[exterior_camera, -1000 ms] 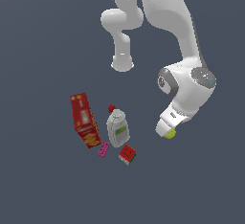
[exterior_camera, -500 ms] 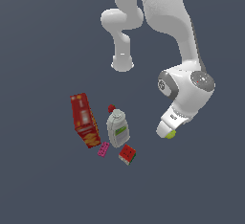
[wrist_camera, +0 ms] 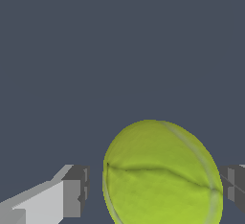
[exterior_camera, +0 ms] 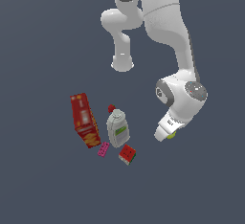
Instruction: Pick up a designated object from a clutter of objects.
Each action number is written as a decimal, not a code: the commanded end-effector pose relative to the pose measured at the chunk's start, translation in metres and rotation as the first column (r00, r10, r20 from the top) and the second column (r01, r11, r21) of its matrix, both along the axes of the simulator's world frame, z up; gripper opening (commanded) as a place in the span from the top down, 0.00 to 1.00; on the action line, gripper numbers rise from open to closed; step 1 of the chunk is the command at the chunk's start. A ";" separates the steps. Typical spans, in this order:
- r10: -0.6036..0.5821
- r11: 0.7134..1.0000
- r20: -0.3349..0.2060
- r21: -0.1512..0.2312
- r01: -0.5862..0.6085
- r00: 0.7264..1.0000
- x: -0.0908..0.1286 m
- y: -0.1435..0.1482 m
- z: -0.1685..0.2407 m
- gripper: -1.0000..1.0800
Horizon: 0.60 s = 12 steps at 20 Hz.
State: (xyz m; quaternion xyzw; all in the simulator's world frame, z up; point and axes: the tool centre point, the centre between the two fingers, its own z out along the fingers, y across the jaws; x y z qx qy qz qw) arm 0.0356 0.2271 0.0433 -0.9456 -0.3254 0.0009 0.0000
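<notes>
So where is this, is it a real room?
Probably not: it looks like a computer simulation. The floor is one flat grey with no walls, and the robot arm, red box and yellow-green ball look smoothly drawn.

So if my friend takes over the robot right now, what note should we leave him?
Gripper: open, one finger on each side of the yellow-green ball; a gap shows at one finger, the other is at the frame edge, not gripping yet.
Things: the ball sits apart from the red box, white bottle, red-green cube and pink block.
Done: gripper lined up around the ball.
Left: close the fingers, lift the ball.
</notes>
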 end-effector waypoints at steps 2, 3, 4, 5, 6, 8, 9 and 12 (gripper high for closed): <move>0.000 1.000 0.002 0.001 0.000 1.000 0.001 0.000 -0.002 1.00; 0.000 1.000 0.002 0.001 0.000 1.000 0.001 0.000 -0.002 1.00; 0.000 1.000 0.002 0.001 0.000 1.000 0.001 0.000 -0.002 1.00; 0.000 1.000 0.002 0.001 0.000 1.000 0.001 0.000 -0.002 1.00; 0.000 1.000 0.002 0.001 0.000 1.000 0.001 0.000 -0.002 1.00; 0.000 1.000 0.002 0.001 0.000 1.000 0.001 0.000 -0.002 1.00; 0.000 1.000 0.002 0.001 0.000 1.000 0.001 0.000 -0.002 1.00; -0.001 1.000 0.002 0.000 0.001 1.000 0.001 0.000 -0.001 1.00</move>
